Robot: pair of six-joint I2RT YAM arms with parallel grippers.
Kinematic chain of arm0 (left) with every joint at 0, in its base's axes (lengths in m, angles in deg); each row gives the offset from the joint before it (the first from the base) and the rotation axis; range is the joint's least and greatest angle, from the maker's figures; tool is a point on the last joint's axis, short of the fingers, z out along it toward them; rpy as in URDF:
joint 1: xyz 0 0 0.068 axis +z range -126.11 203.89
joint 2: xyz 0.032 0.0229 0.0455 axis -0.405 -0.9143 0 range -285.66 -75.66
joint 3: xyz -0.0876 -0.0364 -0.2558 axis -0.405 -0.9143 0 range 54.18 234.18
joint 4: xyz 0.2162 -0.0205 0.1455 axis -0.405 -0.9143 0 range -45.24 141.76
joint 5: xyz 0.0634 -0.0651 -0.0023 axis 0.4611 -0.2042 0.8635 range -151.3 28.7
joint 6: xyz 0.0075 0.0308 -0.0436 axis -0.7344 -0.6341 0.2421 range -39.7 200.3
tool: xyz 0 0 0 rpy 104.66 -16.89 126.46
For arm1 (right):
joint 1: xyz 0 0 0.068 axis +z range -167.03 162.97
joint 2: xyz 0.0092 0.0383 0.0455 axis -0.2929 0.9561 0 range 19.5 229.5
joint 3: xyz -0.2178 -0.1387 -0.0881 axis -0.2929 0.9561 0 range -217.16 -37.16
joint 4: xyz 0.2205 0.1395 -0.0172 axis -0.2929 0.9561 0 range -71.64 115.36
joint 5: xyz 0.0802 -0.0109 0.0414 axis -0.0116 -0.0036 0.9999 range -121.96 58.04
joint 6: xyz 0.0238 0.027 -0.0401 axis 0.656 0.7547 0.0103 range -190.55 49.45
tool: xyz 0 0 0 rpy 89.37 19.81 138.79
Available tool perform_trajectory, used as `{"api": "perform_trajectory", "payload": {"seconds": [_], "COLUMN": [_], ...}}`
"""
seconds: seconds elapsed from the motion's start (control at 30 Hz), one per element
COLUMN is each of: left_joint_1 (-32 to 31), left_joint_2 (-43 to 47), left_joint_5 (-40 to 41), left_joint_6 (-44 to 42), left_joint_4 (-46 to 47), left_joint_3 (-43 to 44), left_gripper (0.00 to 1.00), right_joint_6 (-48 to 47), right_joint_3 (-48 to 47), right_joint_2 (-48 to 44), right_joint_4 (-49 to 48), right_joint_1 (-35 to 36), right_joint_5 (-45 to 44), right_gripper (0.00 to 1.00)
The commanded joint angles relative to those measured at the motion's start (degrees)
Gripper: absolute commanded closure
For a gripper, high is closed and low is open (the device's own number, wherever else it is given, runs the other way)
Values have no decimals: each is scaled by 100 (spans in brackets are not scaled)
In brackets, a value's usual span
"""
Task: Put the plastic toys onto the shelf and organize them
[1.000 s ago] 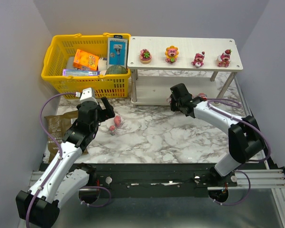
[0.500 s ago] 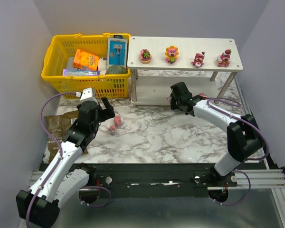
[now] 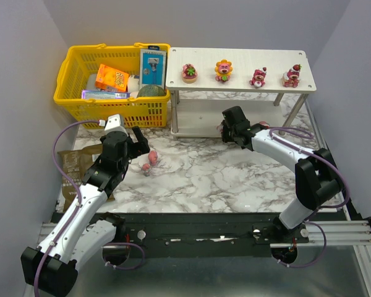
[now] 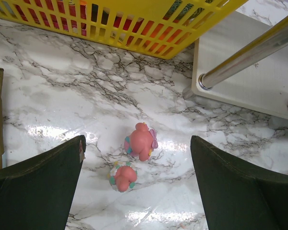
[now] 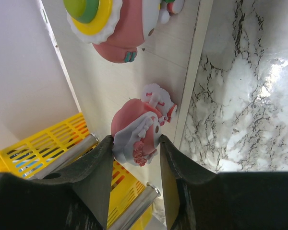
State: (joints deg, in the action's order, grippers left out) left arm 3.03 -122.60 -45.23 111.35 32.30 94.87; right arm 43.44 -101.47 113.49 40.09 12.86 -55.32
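On the shelf (image 3: 241,59), as the overhead camera shows it, four toys (image 3: 222,70) are already standing in a row along the top tier, well apart from one another. Below them the right gripper (image 3: 225,129) is reaching to the front edge of the lower tier. The left gripper (image 3: 138,146) is hovering over two loose toys (image 3: 151,163) lying on the marble table (image 3: 222,179), near the yellow basket (image 3: 68,74).

From the left wrist, the fingers (image 4: 38,187) are standing as wide as they go and gripping nothing, with both loose toys lying on the marble between them.

From the right wrist, the jaws are pinching a pink figurine (image 5: 134,132) in a narrow grip at the lower board's edge. Whether it is resting on the board I cannot tell. Another figurine (image 5: 108,24) is already sitting deeper on that tier.

By my reckoning the job is running past halfway: five are looking placed, one is going in, and two are waiting on the table.
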Motion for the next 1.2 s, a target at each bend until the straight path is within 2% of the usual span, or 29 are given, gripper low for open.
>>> {"api": "perform_trajectory", "payload": {"seconds": [0.0,0.17,0.4,0.87,1.17], "left_joint_1": [-32,-32,-32,-32,-32], "left_joint_2": [36,27,53,62,71], "left_joint_5": [133,124,124,115,124], "left_joint_6": [-46,-46,-46,-46,-46], "left_joint_4": [-14,-5,-5,22,39], "left_joint_3": [80,80,71,45,53], "left_gripper": [1,1,1,1,1], "right_joint_6": [659,668,615,422,-8], "right_joint_3": [6,33,42,50,-2], "right_joint_2": [137,154,128,128,58], "right_joint_4": [-11,-64,-64,-196,-363], "right_joint_1": [-45,-45,-71,-132,-141], "right_joint_5": [-29,-29,-90,-126,-222], "right_gripper": [70,64,51,39,23]}}
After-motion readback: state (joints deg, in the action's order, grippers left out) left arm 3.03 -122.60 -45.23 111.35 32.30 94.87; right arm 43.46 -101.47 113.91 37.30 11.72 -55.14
